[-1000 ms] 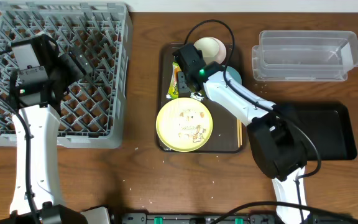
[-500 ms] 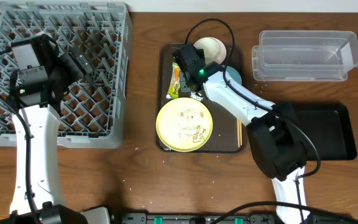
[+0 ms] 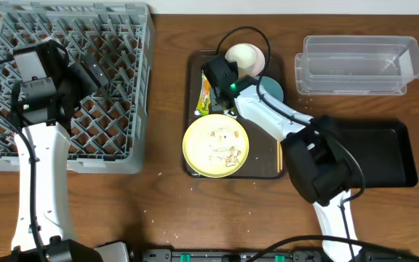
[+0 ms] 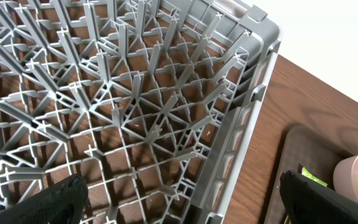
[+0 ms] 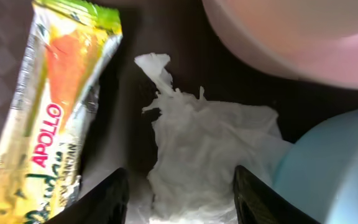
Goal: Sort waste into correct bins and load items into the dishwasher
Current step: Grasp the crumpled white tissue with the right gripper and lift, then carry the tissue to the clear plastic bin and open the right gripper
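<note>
My right gripper [image 5: 180, 180] had narrowed its jaws around the tissue [image 5: 210, 146] on the brown tray [image 5: 135, 93]; whether they gripped yet I couldn't tell. Binning looked next; my left gripper [image 4: 182, 190] hung agape

**A:** What is the setting?

**B:** A brown wooden table [image 3: 166, 215] fills almost the whole overhead view. Its grain shows clearly and the surface has a dull sheen.

**A:** Is anything visible beyond the table?

**B:** A narrow pale strip [image 3: 282, 6] runs along the far edge. In the left wrist view, a plain white surface [image 4: 334, 31] lies past the table's edge. I cannot tell whether it is wall or floor.

**A:** And the light?

**B:** It is soft and even, with only faint shadows on the wood.
</note>
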Motion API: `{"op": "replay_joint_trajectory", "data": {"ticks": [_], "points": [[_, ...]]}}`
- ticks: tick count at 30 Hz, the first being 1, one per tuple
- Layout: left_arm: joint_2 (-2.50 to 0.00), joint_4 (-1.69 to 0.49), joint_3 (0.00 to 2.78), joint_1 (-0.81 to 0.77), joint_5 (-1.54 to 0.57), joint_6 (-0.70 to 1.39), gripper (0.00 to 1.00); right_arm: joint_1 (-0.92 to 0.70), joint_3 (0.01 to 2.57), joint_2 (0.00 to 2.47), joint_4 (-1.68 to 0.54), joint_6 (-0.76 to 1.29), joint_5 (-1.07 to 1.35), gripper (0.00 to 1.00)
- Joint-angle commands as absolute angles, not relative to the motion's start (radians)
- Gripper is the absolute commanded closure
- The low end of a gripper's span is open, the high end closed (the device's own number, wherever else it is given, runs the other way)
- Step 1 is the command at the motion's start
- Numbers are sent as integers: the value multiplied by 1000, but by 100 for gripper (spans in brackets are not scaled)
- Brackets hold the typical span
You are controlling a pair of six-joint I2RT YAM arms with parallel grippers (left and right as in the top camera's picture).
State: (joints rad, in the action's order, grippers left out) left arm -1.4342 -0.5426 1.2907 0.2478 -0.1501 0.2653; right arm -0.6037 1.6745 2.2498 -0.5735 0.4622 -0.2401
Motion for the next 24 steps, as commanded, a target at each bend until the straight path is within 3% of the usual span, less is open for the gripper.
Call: {"op": "replay_joint_trajectory", "data": {"ticks": [1,4,8,24], "points": [[-1420,-542,1294,252,-145,267,0,-603,1679,2283,-572,455,-257,52],[-1420,-542,1294,252,-145,267,0,-603,1679,2283,-571,455,-254,68],[-1420,-542,1294,252,-144,267,0,-603,1683,2282,-568,455,-221,99],[-1420,-542,1294,252,-145,267,0,-570,1710,1967,-568,455,-153,99]]}}
